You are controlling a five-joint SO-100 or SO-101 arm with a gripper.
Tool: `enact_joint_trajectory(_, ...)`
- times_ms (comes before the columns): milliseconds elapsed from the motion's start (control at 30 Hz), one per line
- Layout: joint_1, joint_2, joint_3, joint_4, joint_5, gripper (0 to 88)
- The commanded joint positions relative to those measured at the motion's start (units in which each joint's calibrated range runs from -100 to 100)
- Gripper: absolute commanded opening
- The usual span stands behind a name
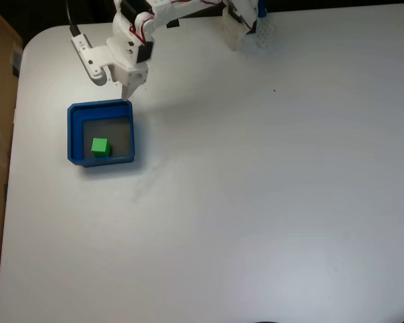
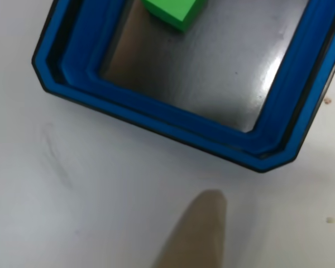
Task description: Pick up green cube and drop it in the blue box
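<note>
The arm (image 1: 163, 17) is built of white plastic segments, with black servo blocks set into them and thin red wires strung along the links. A black cable (image 1: 71, 17) is seen beside its white jaws, one of which tapers to a pale, blunt tip (image 2: 198, 229).

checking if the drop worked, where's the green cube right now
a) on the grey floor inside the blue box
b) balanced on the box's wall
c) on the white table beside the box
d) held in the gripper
a: in the fixed view the green cube sits on the grey floor within the walls of the blue box, while the gripper hangs just outside the box's far edge, holding nothing visible.
</note>
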Motion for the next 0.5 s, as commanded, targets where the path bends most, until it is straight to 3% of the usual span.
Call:
enact_joint_trajectory(0, 0.04, -10.87, 8.56, -1.05, 0.24, 23.0)
enact_joint_trajectory(467, -0.18, -29.43, 41.35, -24.45, 0.24, 23.0)
